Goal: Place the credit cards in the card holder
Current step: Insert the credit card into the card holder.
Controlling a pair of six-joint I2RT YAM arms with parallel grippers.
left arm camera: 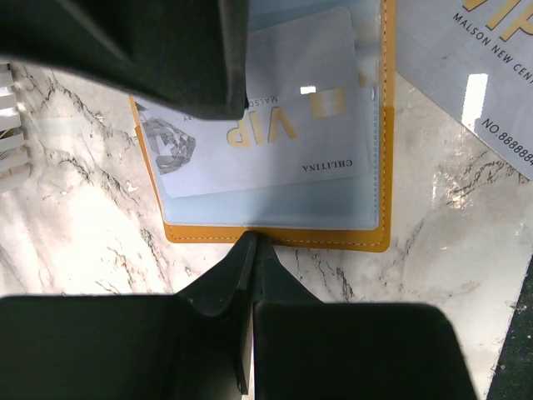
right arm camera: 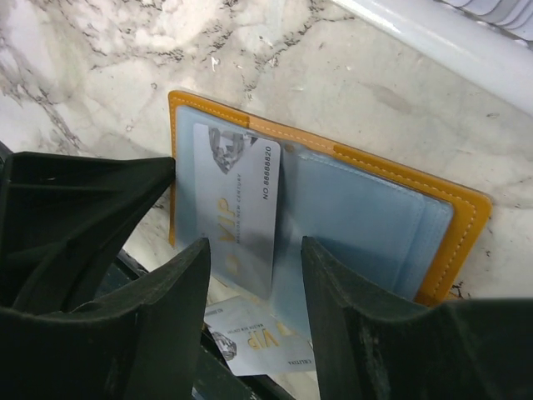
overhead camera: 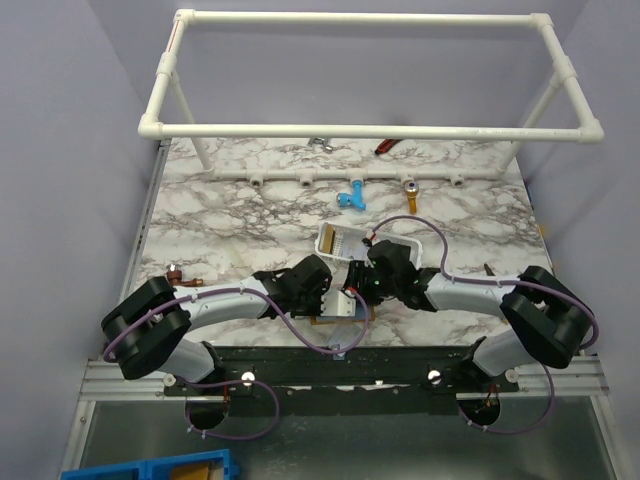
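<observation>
The silvery-white card (right arm camera: pixel 241 208) looks partway inside a clear pocket of the open card holder (right arm camera: pixel 400 179), and the rest of it is outside the pocket. The holder lies flat on the bench (right arm camera: pixel 125 50), near the white basket (right arm camera: pixel 433 37). A few things could go wrong from here. If the card is pushed a bit crooked, a corner may catch on the soft pocket, and the card may jam or bend. If the push is too hard, the whole holder may slide on the smooth bench, because it is light and only one edge looks pinned. The card could also slip out of the pocket if it is let go too soon. The right end effector (right arm camera: pixel 254 250) is right over the card, with its two fingers about half apart, one on each side. There is a gap beside the card, so it does not seem to squeeze it, and I cannot tell if the fingers touch it. The left end effector (left arm camera: pixel 252 243) is closed tight with nothing in it. Its tip touches the orange edge of the holder, likely to keep it in place. Another card (left arm camera: pixel 483 67) lies on the bench just beside the holder, and a sliding holder could bump it.
</observation>
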